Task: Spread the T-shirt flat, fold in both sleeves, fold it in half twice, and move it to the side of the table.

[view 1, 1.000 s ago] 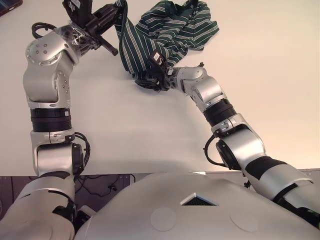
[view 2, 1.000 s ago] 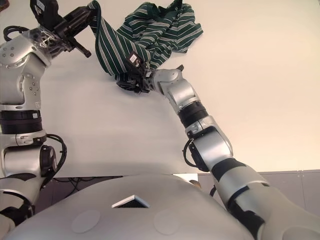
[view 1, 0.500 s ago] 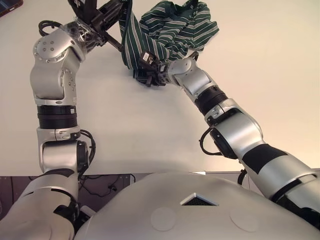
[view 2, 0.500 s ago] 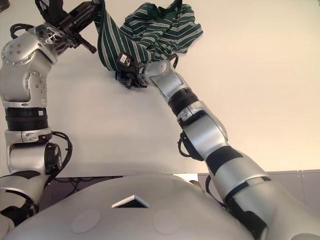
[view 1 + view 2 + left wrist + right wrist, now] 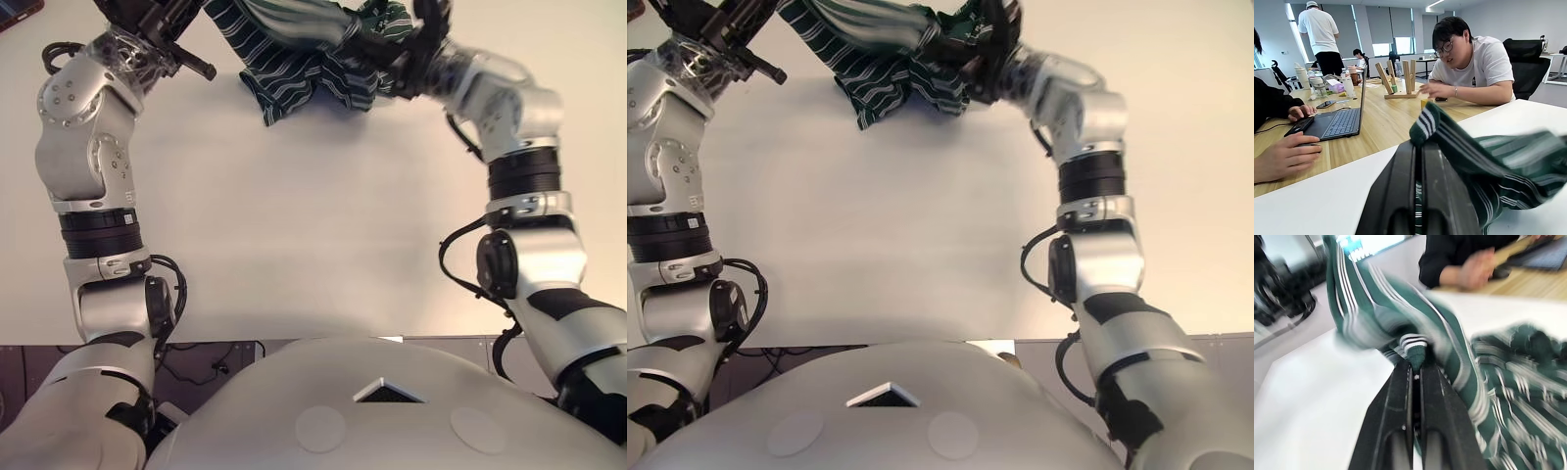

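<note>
The T-shirt (image 5: pixel 294 73), dark green with white stripes, hangs bunched at the far side of the white table (image 5: pixel 313 225), stretched between both arms. My left gripper (image 5: pixel 186 12) is raised at the far left, shut on a striped hem of the T-shirt (image 5: pixel 1425 125). My right gripper (image 5: pixel 370 44) is held up at the far right of the cloth, shut on another striped edge of the T-shirt (image 5: pixel 1415 350). The lower part of the shirt droops onto the table between the two grippers; the rest of it is crumpled behind the right gripper.
The table's near edge (image 5: pixel 294 339) runs in front of me, with wide bare white surface between it and the shirt. A dark object (image 5: pixel 20 10) lies at the far left corner. Beyond the table stands a wooden desk (image 5: pixel 1366 132) with a laptop.
My right gripper has swung from the shirt's near left part up and to the right, dragging cloth with it. The left gripper rose and moved left. The shirt is now lifted and stretched between them.
</note>
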### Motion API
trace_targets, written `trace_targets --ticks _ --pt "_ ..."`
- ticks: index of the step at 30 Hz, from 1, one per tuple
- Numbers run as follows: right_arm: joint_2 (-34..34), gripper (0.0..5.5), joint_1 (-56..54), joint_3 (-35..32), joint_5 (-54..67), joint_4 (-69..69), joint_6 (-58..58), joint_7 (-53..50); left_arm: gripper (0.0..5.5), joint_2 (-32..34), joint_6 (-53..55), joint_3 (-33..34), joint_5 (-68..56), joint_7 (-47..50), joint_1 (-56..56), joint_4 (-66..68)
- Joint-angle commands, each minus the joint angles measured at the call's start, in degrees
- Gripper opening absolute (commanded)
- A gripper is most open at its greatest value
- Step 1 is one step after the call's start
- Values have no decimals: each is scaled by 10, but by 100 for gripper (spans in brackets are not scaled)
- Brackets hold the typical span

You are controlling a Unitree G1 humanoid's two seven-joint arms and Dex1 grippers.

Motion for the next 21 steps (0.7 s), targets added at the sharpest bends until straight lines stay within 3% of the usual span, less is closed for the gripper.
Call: trace_targets --ticks 1,6,13,21 --pt "-13 5 -82 -64 73 16 14 10 0 -1 3 11 -14 1 -46 24" --pt "-22 5 -219 -80 35 208 -116 -11 0 23 -15 -12 10 -39 -214 176" --pt "-45 5 -370 -79 -53 409 -287 -138 0 56 -114 -29 89 -68 -496 567" --pt "-60 5 -447 -59 -160 471 -361 -299 0 54 -178 -31 162 11 -623 716"
